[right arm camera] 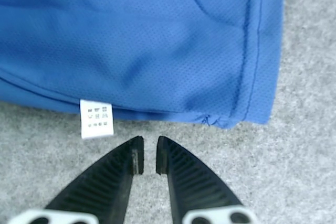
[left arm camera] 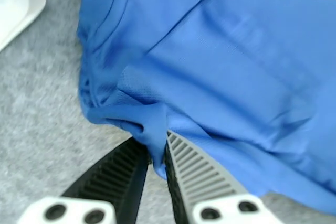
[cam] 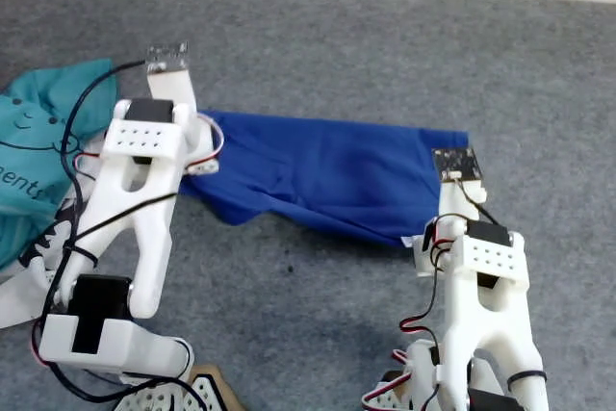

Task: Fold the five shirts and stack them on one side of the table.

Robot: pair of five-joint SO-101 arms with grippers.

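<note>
A blue shirt (cam: 327, 175) lies stretched across the middle of the grey table. My left gripper (cam: 197, 166) is at its left end. In the left wrist view that gripper (left arm camera: 156, 153) is shut on a bunched fold of the blue shirt (left arm camera: 226, 51). My right gripper (cam: 423, 238) is at the shirt's near right corner. In the right wrist view it (right arm camera: 148, 150) stands just off the hem of the blue shirt (right arm camera: 131, 35), beside a white label (right arm camera: 96, 118). Its fingers are a narrow gap apart, with nothing between them.
A teal shirt (cam: 38, 151) with a printed face lies crumpled at the left edge, over a white printed garment (cam: 29, 276). Bare grey table (cam: 318, 305) lies in front of the blue shirt and behind it. A pale wall runs along the far edge.
</note>
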